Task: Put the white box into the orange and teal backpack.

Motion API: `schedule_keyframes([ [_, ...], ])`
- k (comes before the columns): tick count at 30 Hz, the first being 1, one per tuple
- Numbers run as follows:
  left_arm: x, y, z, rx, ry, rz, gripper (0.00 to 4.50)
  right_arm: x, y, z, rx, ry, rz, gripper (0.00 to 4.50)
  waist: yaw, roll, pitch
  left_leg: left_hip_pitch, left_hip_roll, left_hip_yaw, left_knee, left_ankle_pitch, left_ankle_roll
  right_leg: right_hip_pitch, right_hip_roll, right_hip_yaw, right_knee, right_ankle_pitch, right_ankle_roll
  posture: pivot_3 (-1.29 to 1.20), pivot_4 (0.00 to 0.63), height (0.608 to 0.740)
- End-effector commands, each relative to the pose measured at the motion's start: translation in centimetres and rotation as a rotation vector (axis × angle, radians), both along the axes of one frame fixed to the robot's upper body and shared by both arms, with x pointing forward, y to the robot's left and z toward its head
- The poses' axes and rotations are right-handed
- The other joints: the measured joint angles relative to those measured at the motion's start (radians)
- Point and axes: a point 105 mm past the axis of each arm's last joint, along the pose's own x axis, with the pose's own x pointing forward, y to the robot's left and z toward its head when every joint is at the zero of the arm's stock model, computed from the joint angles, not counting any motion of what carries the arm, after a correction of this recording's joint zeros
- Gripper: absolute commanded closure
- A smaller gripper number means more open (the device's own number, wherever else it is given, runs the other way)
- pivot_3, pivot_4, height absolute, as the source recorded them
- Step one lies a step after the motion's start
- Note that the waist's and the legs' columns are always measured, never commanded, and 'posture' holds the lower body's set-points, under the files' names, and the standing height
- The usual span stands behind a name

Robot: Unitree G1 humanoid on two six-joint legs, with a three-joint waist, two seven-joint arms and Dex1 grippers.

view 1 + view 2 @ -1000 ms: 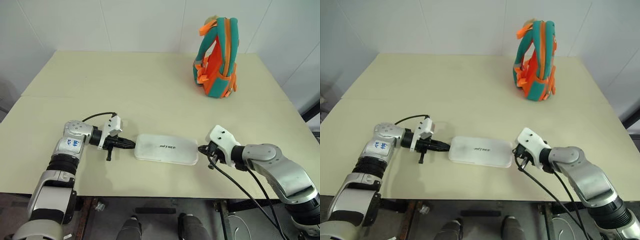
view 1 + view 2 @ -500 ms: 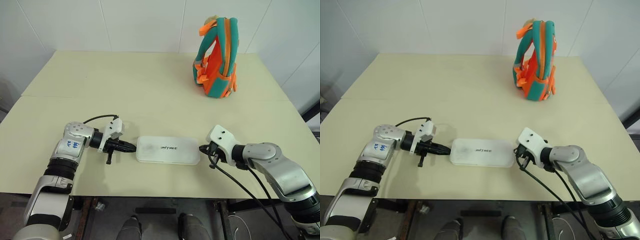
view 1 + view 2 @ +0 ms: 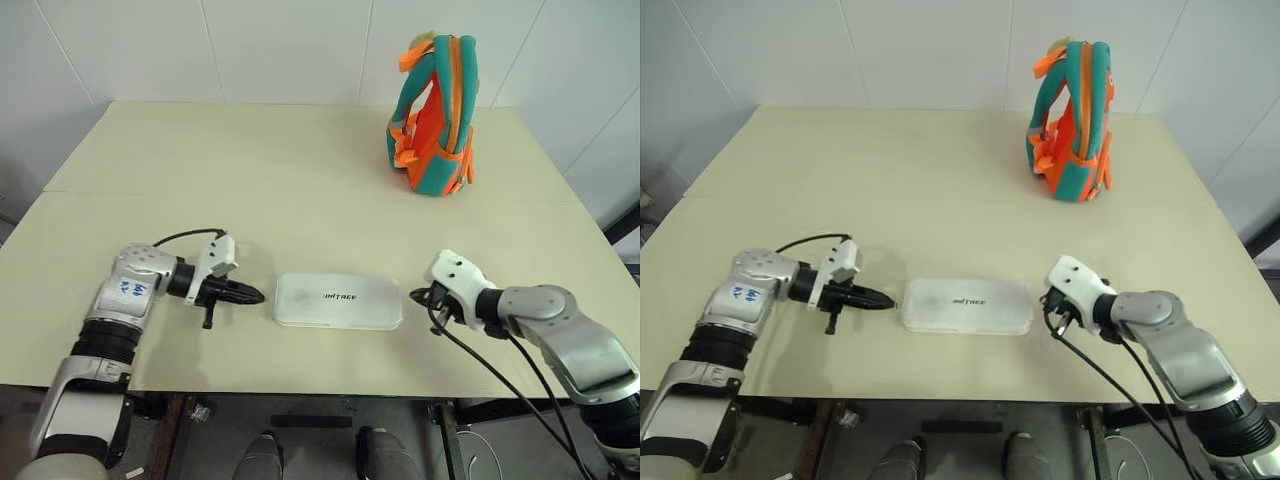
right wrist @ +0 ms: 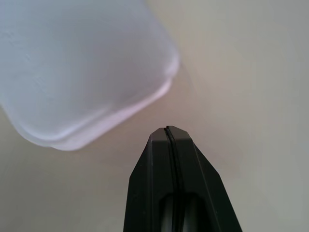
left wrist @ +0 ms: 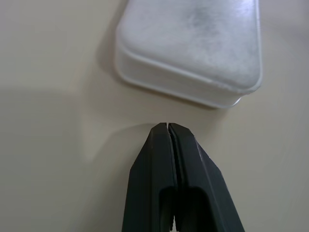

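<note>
The white box [image 3: 338,300] lies flat on the beige table near its front edge, dark lettering on top. My left gripper [image 3: 258,296] is shut and points at the box's left end from a small gap away; the left wrist view has its closed fingertips [image 5: 167,126] just short of the box [image 5: 193,48]. My right gripper [image 3: 415,295] is shut too, a little off the box's right end [image 4: 82,67]. The orange and teal backpack [image 3: 432,115] stands upright at the far right of the table, well away from both grippers.
The beige table [image 3: 250,170] stretches wide between the box and the backpack. Its front edge runs just below the box. White walls close the back, and black cables hang from my right wrist [image 3: 480,370].
Both grippers have drawn back sideways from the box's ends, the left one to the left and the right one to the right. The box, earlier slightly skewed, lies straight on the table.
</note>
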Motion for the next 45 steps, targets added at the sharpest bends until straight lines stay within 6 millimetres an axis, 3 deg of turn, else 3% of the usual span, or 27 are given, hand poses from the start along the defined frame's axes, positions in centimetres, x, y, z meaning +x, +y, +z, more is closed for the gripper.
schedule_keyframes([
  [1, 0.6, 1.6, 0.7, 0.057, 0.008, 0.114, 4.45, 0.1, -1.2, 1.0, -0.021, -0.043, -0.018, 4.50, -0.001, 0.000, 0.000, 0.000, 0.000, 0.000, 0.000, 0.000, 0.000, 0.000, 0.000, 0.000, 0.000, 0.000, 0.000, 0.00, 0.150, 0.740],
  [4, 0.5, 1.7, 1.7, 0.021, 0.020, 0.133, 4.45, 0.4, -1.7, 1.5, -0.018, -0.058, -0.042, 4.50, -0.003, 0.000, 0.000, 0.000, 0.000, 0.000, 0.000, 0.000, 0.000, 0.000, 0.000, 0.000, 0.000, 0.000, 0.000, 0.00, 0.150, 0.740],
  [7, 1.9, 1.7, 2.9, -0.048, 0.030, 0.274, 3.87, 0.8, -2.4, 2.4, -0.002, -0.083, -0.080, 3.92, -0.001, 0.000, 0.000, 0.000, 0.000, 0.000, 0.000, 0.000, 0.000, 0.000, 0.000, 0.000, 0.000, 0.000, 0.000, 0.00, 0.150, 0.740],
  [11, 2.3, 0.9, 4.9, -0.243, 0.088, 0.331, 2.64, 1.2, -2.9, 3.0, -0.010, -0.112, -0.092, 2.58, 0.003, 0.000, 0.000, 0.000, 0.000, 0.000, 0.001, 0.000, 0.000, 0.000, 0.000, 0.000, 0.001, 0.000, 0.000, 0.00, 0.150, 0.740],
  [18, 0.2, 1.1, 3.2, -0.285, 0.429, 0.391, 0.40, 1.8, -2.8, 2.8, -0.010, -0.142, -0.098, 0.12, -0.007, 0.000, 0.000, 0.000, 0.000, 0.000, 0.000, 0.000, 0.000, -0.001, 0.000, 0.000, 0.002, 0.000, 0.000, 0.00, 0.150, 0.740],
  [19, -0.1, 1.1, 3.0, -0.289, 0.468, 0.398, 0.05, 1.8, -2.6, 2.7, -0.007, -0.141, -0.091, 0.00, -0.006, 0.000, 0.000, 0.000, 0.000, 0.000, 0.000, 0.000, 0.000, -0.001, 0.001, 0.001, 0.002, 0.000, 0.000, 0.00, 0.150, 0.740],
  [31, -1.0, -1.2, 4.4, -0.613, 0.960, 0.396, 0.02, 1.7, -1.7, 2.1, 0.013, -0.140, -0.075, 0.00, -0.002, 0.000, 0.000, 0.000, 0.000, 0.000, 0.001, 0.000, 0.000, -0.001, 0.000, 0.001, 0.002, 0.000, 0.000, 0.00, 0.150, 0.740],
  [38, -0.8, -2.1, 1.7, -0.646, 1.092, 0.429, 0.02, 1.6, -1.1, 2.0, 0.023, -0.138, -0.064, 0.00, -0.003, 0.000, 0.000, 0.001, 0.000, 0.000, 0.001, 0.000, 0.000, -0.001, 0.000, 0.001, 0.004, 0.000, 0.000, 0.00, 0.150, 0.740],
  [45, -0.3, -2.1, 0.5, -0.628, 1.095, 0.471, 0.02, 1.5, -1.2, 2.1, 0.024, -0.139, -0.071, 0.00, -0.002, 0.000, 0.000, 0.001, 0.000, 0.000, 0.001, 0.000, 0.000, -0.001, 0.000, 0.001, 0.003, 0.000, 0.000, 0.00, 0.150, 0.740],
])
